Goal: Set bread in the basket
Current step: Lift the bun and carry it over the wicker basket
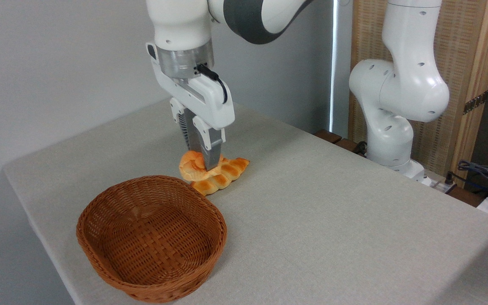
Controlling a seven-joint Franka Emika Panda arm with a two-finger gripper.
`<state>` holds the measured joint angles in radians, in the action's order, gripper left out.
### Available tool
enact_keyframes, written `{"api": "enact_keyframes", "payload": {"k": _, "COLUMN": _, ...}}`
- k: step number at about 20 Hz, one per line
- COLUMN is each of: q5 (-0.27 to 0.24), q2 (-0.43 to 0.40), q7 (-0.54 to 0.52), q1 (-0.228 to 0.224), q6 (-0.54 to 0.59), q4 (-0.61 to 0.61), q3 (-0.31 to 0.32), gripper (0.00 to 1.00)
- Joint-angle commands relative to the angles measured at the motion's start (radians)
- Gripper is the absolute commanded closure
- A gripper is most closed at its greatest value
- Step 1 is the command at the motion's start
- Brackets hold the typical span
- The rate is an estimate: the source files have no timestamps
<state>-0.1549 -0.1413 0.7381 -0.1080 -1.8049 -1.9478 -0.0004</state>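
Observation:
The bread [190,166], a small round golden-orange knotted bun, is held well above the table behind the basket. My gripper [204,163] points straight down and is shut on the bun, with one finger [211,154] crossing its front. The bun overlaps the left end of a longer braided loaf, and I cannot tell whether the two touch. The basket [100,214], an oval reddish-brown wicker one with low sides, stands at the front left with nothing inside. Its far rim lies just in front of and below the bun.
A longer braided golden loaf [223,173] lies on the grey tablecloth [333,220] lower than the bun. The arm's white base [390,140] stands at the table's far right edge, with cables [481,173] beyond it. The table's left edge runs close to the basket.

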Motion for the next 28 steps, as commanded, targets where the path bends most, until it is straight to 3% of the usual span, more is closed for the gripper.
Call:
{"api": "enact_keyframes", "payload": {"k": 1, "q5": -0.063, "q2": 0.087, "q7": 0.018, "q1": -0.002, "q6": 0.01, "q4": 0.117, "q3": 0.01, "gripper": 0.45}}
{"api": "enact_keyframes", "payload": {"k": 10, "q5": -0.068, "q2": 0.149, "q7": 0.018, "q1": -0.009, "q6": -0.096, "q4": 0.151, "q3": -0.003, "gripper": 0.45}}
{"api": "enact_keyframes", "payload": {"k": 16, "q5": -0.068, "q2": 0.189, "q7": 0.02, "q1": -0.01, "q6": -0.168, "q4": 0.151, "q3": -0.058, "gripper": 0.43}}
{"api": "enact_keyframes", "payload": {"k": 17, "q5": -0.068, "q2": 0.195, "q7": 0.02, "q1": -0.01, "q6": -0.169, "q4": 0.151, "q3": -0.059, "gripper": 0.36}}
{"api": "enact_keyframes", "payload": {"k": 24, "q5": -0.068, "q2": 0.207, "q7": 0.018, "q1": -0.01, "q6": -0.226, "q4": 0.151, "q3": -0.061, "gripper": 0.24}}
{"api": "enact_keyframes", "payload": {"k": 26, "q5": -0.068, "q2": 0.207, "q7": 0.017, "q1": -0.01, "q6": -0.228, "q4": 0.151, "q3": -0.061, "gripper": 0.06}}
{"api": "enact_keyframes", "payload": {"k": 28, "q5": -0.068, "q2": 0.209, "q7": 0.015, "q1": -0.01, "q6": -0.228, "q4": 0.151, "q3": -0.061, "gripper": 0.0}}
